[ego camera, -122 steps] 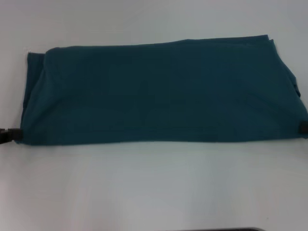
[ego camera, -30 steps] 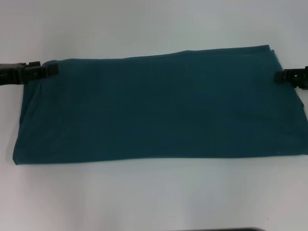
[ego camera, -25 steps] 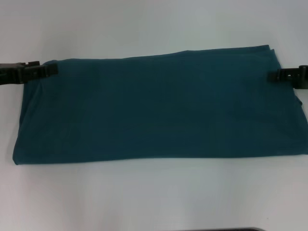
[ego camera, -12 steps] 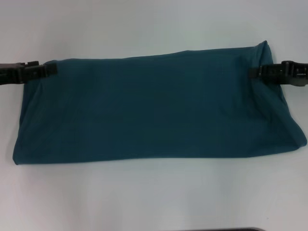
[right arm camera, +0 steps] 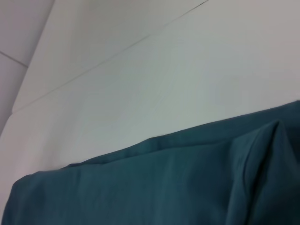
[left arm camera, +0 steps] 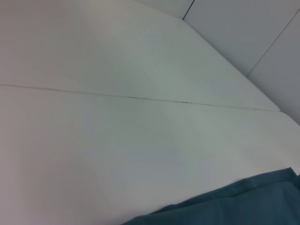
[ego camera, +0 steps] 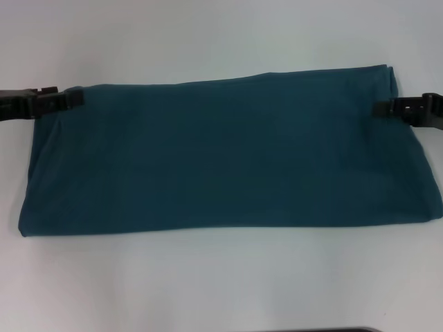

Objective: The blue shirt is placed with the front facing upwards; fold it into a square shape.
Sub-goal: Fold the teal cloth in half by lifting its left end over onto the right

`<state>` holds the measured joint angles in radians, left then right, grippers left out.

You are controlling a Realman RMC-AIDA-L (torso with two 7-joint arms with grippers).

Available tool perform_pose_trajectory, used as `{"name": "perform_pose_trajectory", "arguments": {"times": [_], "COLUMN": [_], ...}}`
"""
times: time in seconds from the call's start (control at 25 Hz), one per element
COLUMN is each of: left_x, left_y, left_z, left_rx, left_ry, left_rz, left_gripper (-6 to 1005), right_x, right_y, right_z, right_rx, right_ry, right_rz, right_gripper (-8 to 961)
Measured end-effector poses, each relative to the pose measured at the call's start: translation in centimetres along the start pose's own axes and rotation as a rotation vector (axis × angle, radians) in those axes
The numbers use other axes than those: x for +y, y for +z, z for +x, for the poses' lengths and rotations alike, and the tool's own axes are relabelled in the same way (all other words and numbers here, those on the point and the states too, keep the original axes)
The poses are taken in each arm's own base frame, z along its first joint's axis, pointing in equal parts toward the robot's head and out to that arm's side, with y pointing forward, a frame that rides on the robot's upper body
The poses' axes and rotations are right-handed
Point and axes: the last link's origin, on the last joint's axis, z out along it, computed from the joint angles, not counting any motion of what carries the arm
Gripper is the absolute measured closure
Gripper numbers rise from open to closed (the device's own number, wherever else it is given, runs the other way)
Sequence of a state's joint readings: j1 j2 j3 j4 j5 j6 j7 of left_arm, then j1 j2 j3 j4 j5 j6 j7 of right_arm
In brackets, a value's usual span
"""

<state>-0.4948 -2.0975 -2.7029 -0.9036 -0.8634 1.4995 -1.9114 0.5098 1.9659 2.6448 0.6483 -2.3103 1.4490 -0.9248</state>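
The blue shirt (ego camera: 221, 155) lies on the white table as a long band running left to right, plain side up, no lettering showing. My left gripper (ego camera: 75, 99) sits at its far left corner, pinched on the cloth edge. At the far right end my right gripper (ego camera: 379, 108) is shut on the shirt's edge, and the cloth rises into a small ridge there. A strip of the shirt (left arm camera: 243, 206) shows in the left wrist view. The right wrist view shows its folded layers (right arm camera: 154, 187) with a raised crease.
The white table (ego camera: 221, 277) surrounds the shirt on all sides. A thin seam (left arm camera: 140, 97) crosses the tabletop beyond the shirt. A dark edge (ego camera: 318, 330) shows at the very front of the head view.
Both grippers went from the shirt's near corners to its far corners. In the last second the right gripper pushed the right end inward, then drew it back out to the right; the left stayed still.
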Motion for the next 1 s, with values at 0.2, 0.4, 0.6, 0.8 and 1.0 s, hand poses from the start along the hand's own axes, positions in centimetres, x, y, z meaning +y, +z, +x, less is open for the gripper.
{"name": "perform_pose_trajectory", "arguments": {"times": [0.2, 0.4, 0.6, 0.8, 1.0], "left_x": [0.0, 0.0, 0.1, 0.1, 0.1], "left_y": [0.1, 0.1, 0.2, 0.2, 0.2], "left_z": [0.1, 0.2, 0.2, 0.1, 0.2], "left_rx": [0.001, 0.001, -0.001, -0.001, -0.001], "left_ry": [0.004, 0.006, 0.006, 0.006, 0.006], "left_rz": [-0.001, -0.001, -0.002, -0.002, -0.003], "left_gripper": [307, 309, 309, 309, 308], "right_x": [-0.9, -1.7, -2.5, -2.6, -2.4], "right_y": [-1.1, -2.3, -3.2, -3.0, -2.1], "right_z": [0.0, 0.1, 0.2, 0.4, 0.6], "right_rx": [-0.016, -0.029, -0.035, -0.026, -0.027], "right_ry": [0.02, 0.039, 0.063, 0.066, 0.069], "right_rz": [0.032, 0.07, 0.11, 0.115, 0.111], "right_gripper": [307, 308, 309, 308, 308]}}
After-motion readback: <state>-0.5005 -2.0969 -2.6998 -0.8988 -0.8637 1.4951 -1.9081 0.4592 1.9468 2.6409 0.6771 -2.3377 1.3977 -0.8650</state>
